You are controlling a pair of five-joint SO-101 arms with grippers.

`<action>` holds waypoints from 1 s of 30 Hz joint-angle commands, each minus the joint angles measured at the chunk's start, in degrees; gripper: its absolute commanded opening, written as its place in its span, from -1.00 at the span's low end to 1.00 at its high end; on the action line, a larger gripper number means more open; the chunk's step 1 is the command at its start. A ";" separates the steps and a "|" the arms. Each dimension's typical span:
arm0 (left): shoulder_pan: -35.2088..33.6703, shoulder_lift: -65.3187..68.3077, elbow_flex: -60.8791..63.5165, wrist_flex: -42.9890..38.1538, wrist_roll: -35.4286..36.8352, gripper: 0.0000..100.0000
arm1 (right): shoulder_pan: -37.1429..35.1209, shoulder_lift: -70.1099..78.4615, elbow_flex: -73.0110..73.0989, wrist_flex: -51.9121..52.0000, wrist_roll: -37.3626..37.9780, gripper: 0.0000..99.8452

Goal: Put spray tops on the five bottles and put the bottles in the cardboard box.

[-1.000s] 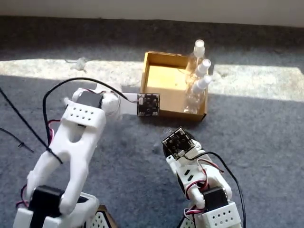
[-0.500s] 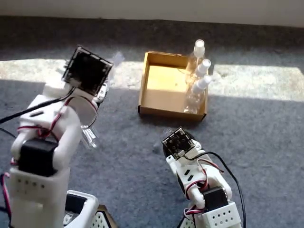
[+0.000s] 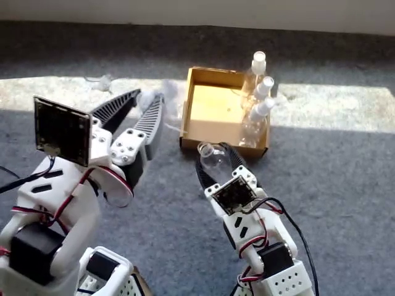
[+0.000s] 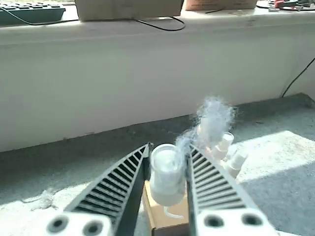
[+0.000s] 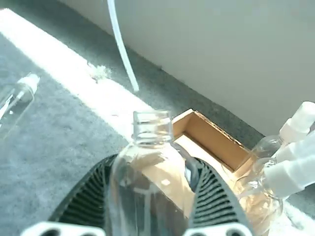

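My left gripper (image 3: 150, 97) is raised left of the cardboard box (image 3: 213, 143) and is shut on a white spray top (image 4: 167, 172), whose thin dip tube (image 5: 120, 44) hangs down. In front of the box, my right gripper (image 3: 217, 161) is shut on a clear bottle (image 3: 212, 155) with a bare open neck (image 5: 147, 120), held nearly level. Three capped bottles (image 3: 258, 102) stand along the box's right side; they appear again in the right wrist view (image 5: 278, 162). Another clear bottle (image 5: 15, 101) lies on the carpet.
Grey carpet covers the floor, with a sunlit band across the back. A white wall (image 4: 147, 73) rises just behind the box. A tuft of fluff (image 3: 102, 80) lies at the back left, and more fluff (image 4: 214, 115) clings to a left finger.
The left arm rose, turned and tilted up, bringing its fingers and the spray top into sight. The right gripper tilted up, lifting the open bottle into view.
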 commanded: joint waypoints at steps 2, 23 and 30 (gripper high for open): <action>4.44 -0.66 -1.98 0.79 2.29 -0.83 | -0.75 -0.31 4.88 -2.24 -5.01 -0.99; 12.00 -0.31 -6.29 2.46 1.93 -0.83 | -0.66 0.22 6.73 1.10 -5.10 -0.99; 8.48 -0.40 -5.67 2.02 -2.20 -0.83 | -0.66 0.22 6.73 1.19 -5.19 -0.99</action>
